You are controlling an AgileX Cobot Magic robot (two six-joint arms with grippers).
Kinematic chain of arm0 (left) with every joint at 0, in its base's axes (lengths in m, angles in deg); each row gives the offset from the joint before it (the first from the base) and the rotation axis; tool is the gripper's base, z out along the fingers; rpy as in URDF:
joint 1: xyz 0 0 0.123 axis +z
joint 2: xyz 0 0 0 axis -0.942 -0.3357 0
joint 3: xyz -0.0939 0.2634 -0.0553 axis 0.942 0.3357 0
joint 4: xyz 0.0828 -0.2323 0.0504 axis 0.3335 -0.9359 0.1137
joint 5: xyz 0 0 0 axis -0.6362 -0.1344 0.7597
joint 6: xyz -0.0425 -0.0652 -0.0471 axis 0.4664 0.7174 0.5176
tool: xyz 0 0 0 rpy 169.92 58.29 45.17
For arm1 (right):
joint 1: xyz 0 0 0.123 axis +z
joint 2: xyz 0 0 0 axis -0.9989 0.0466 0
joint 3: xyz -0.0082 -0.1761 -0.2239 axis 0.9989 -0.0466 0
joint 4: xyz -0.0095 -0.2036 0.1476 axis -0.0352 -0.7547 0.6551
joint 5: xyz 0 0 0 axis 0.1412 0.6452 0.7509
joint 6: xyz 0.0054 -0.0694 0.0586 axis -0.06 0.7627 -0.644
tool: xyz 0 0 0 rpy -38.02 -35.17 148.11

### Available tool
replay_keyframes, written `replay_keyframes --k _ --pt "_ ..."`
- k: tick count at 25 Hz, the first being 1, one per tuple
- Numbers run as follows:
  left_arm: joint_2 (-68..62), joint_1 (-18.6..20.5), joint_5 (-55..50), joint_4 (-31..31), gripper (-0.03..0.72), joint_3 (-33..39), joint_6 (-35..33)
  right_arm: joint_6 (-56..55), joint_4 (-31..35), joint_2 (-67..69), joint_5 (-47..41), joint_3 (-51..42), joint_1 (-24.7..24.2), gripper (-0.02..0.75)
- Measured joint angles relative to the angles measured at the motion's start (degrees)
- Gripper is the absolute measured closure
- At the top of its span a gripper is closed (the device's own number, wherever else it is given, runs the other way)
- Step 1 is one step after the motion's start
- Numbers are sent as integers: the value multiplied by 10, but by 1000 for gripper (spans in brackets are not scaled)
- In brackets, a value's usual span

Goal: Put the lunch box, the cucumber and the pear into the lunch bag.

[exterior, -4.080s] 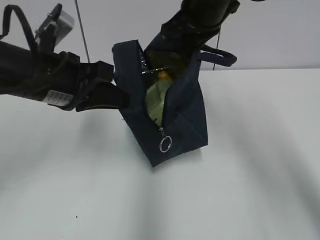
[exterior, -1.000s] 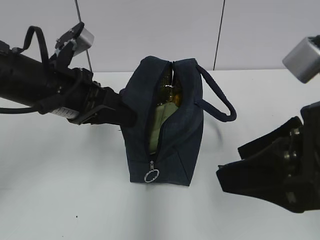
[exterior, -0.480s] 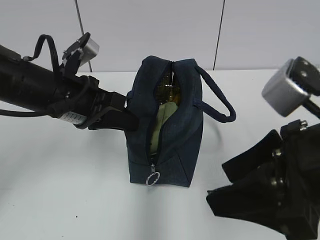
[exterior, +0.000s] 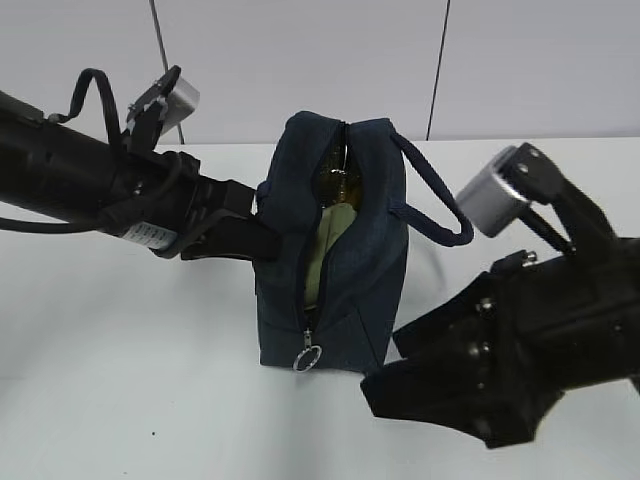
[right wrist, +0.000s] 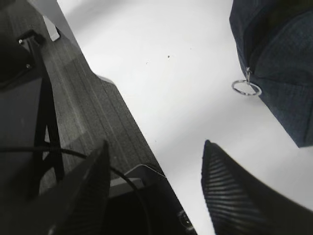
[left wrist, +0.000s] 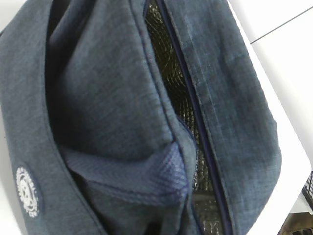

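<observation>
With the lunch box (exterior: 322,243) showing inside the unzipped lunch bag (exterior: 365,270), packing looks nearly done; the left gripper (exterior: 262,232) presses the bag's side, grip unclear, and the right gripper (right wrist: 154,188) hangs spread and empty near the desk's (exterior: 150,390) front edge.

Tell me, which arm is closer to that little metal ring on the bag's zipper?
The right. Its gripper hangs open just beside the ring pull, low on the lunch bag. The left gripper is higher, against the bag's side.

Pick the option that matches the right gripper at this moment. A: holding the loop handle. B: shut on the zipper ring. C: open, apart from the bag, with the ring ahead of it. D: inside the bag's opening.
C: in the right wrist view both fingers stand wide apart over bare table, with the zipper ring of the lunch bag untouched ahead of the right gripper.
</observation>
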Motion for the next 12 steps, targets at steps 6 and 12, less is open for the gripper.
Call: replay_keyframes --k 6,12 --pt "0 0 -4 2 704 0 0 74 118 103 17 0 0 281" --pt "0 0 -6 3 704 0 0 187 227 174 -35 -17 -47 347"
